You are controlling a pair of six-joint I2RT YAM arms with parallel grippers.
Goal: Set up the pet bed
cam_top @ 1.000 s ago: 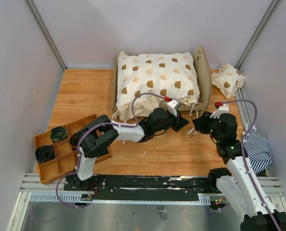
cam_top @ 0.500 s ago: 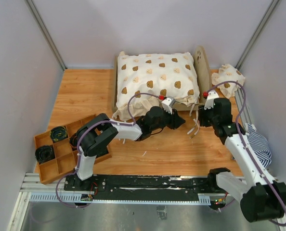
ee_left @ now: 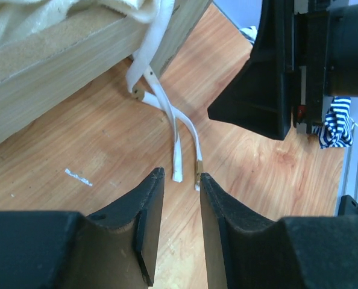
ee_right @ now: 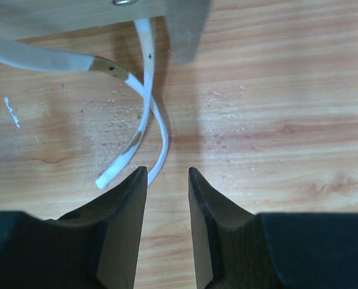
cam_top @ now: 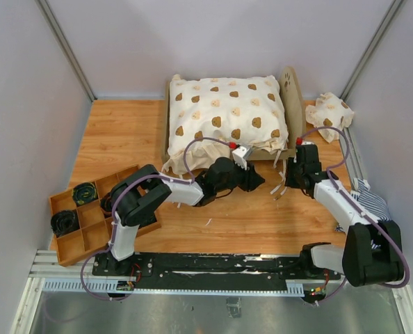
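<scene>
Top external view puts the pet bed at 12 o'clock on the table, its frame upright with the paw-print headboard at the right end, and the cream bear-print cover spread over it and sagging at the near-left corner. What lies under the cover cannot be told. The blue-and-white striped mattress sits bunched at 4 o'clock by the table's right edge, well apart from the frame, and the small bear-print pillow lies at 2 o'clock, also off the bed. Loose white ties hang from the near-right corner onto the wood. The left gripper has its jaws slightly apart, with the tie ends just ahead of the tips and nothing clamped; the right gripper faces it from the other side, jaws likewise apart and empty over the same ties. The job looks partway done: the cover is on, but the ties are unfastened, and both mattress and pillow have yet to go on the bed.
</scene>
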